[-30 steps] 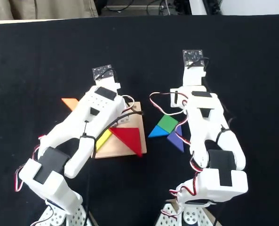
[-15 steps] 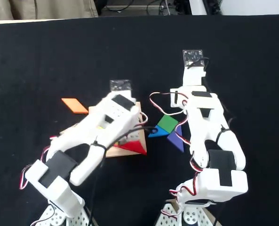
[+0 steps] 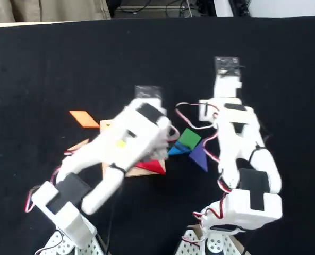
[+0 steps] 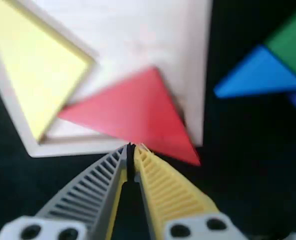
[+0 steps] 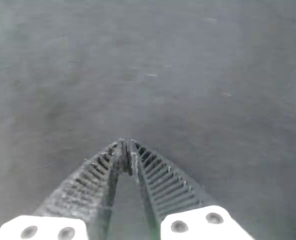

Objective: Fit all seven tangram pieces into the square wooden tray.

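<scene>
The red triangle (image 4: 133, 117) lies askew, one corner riding over the rim of the wooden tray (image 4: 200, 55). It probably needs nudging flat beside the seated yellow triangle (image 4: 38, 75). The left claw (image 4: 133, 150) is pressed together, its tips seemingly touching the red edge. The blue piece (image 4: 260, 75) waits on the table (image 3: 274, 64) at the tray's 3 o'clock. The right claw (image 5: 125, 150), also pressed together, holds nothing.

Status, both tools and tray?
Left tool shut, tips at edge of red triangular piece. Right tool shut over black table. Red piece overlaps rim of square wooden tray, unseated.
</scene>
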You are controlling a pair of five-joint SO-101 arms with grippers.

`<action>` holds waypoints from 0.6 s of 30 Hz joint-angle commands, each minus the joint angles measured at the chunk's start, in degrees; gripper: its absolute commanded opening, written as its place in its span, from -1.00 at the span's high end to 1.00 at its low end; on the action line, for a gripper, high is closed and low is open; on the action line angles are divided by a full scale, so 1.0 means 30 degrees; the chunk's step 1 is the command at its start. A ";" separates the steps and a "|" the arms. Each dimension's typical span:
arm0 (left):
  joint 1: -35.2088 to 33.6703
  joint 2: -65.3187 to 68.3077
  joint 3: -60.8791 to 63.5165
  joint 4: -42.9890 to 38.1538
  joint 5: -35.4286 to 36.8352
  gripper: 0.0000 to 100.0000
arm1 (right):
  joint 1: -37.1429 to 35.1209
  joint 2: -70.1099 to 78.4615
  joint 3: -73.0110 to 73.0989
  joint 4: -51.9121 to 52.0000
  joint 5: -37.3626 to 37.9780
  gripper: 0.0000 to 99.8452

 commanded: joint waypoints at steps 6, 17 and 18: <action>0.2945 -0.0147 0.0542 -0.2696 -0.0176 0.94 | 0.3165 -0.0103 -0.1363 -0.1201 -0.2813 0.98; 0.3473 -0.0088 0.2271 -0.4630 -0.0147 0.94 | 0.2930 -0.0103 -0.1363 -0.1201 -0.2872 0.98; 0.3414 0.0029 0.2271 -0.4659 -0.0147 0.94 | 0.2930 -0.0103 -0.1363 -0.1201 -0.2872 0.98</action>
